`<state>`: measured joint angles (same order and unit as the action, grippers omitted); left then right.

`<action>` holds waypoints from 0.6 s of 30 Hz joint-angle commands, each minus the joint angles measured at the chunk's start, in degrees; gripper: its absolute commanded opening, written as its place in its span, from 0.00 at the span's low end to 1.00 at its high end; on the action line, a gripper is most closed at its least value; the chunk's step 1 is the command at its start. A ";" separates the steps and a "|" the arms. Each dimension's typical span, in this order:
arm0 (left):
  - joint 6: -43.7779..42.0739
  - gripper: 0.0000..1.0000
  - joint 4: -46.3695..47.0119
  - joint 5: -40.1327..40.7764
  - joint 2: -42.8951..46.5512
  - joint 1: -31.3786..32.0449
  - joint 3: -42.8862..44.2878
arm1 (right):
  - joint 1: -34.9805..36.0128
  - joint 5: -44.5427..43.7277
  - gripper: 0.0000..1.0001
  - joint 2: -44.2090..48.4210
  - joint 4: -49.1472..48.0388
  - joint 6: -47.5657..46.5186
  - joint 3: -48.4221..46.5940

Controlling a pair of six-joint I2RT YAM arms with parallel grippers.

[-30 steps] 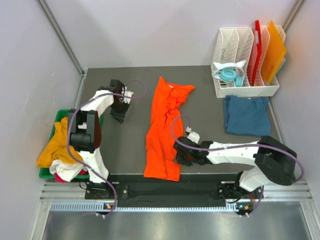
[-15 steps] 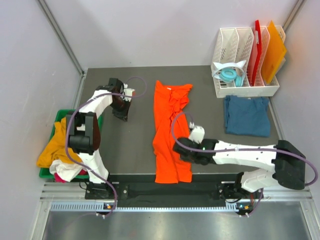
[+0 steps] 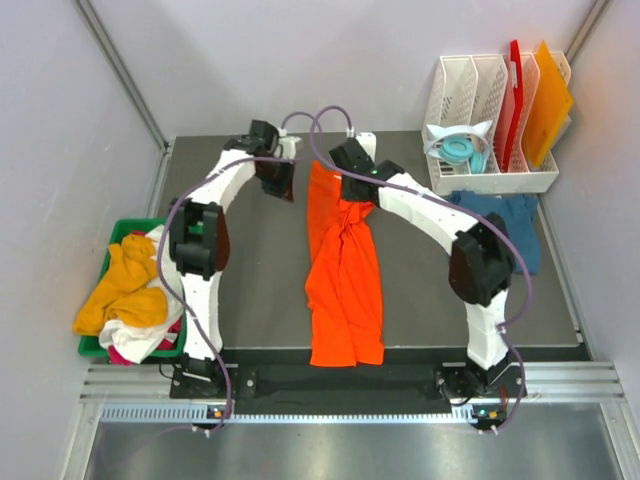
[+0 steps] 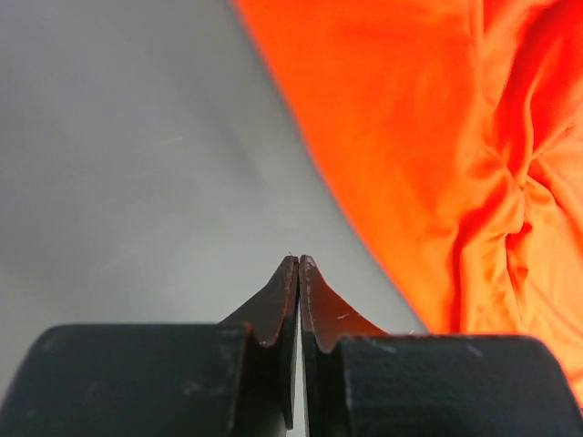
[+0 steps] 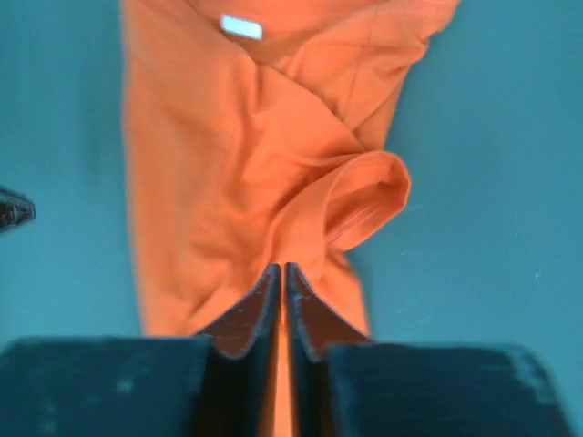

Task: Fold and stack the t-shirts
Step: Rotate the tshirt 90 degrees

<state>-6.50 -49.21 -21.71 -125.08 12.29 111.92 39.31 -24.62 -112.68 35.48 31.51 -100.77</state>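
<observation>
A bright orange t-shirt (image 3: 343, 280) lies bunched lengthwise down the middle of the dark table, collar end at the far side. My left gripper (image 3: 280, 183) is shut and empty over bare table just left of the shirt's far edge; the left wrist view shows its tips (image 4: 299, 260) beside the orange cloth (image 4: 428, 137). My right gripper (image 3: 350, 190) hovers over the shirt's far part, shut, with nothing seen held; its wrist view (image 5: 282, 267) shows the shirt (image 5: 228, 173) and a curled sleeve (image 5: 369, 196) below. A dark teal-blue t-shirt (image 3: 510, 225) lies folded at the right.
A green bin (image 3: 118, 232) off the table's left edge holds yellow-orange (image 3: 125, 290), white and red shirts. A white rack (image 3: 480, 110) at the back right holds red and orange boards and blue headphones (image 3: 462, 152). The right arm (image 3: 430, 215) spans the table's right half.
My right arm swung from the shirt's near end up to its far end. My left gripper moved right, up to the shirt's far edge. The shirt's near end shifted right and lies straighter.
</observation>
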 commanded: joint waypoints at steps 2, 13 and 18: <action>0.52 0.05 2.00 0.62 -1.83 5.54 2.78 | -3.00 3.60 0.00 -4.20 4.95 -7.69 -5.14; 4.40 0.05 3.43 -5.36 -11.59 8.70 10.07 | -5.91 14.94 0.00 -9.30 0.90 -5.76 -1.53; 3.43 0.05 -0.09 -4.04 -16.77 9.59 11.57 | -5.82 16.80 0.00 -10.80 -1.63 -4.00 2.85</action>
<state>-2.28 -46.33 -24.93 -138.39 20.62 121.62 33.01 -11.31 -122.26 36.53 26.61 -101.82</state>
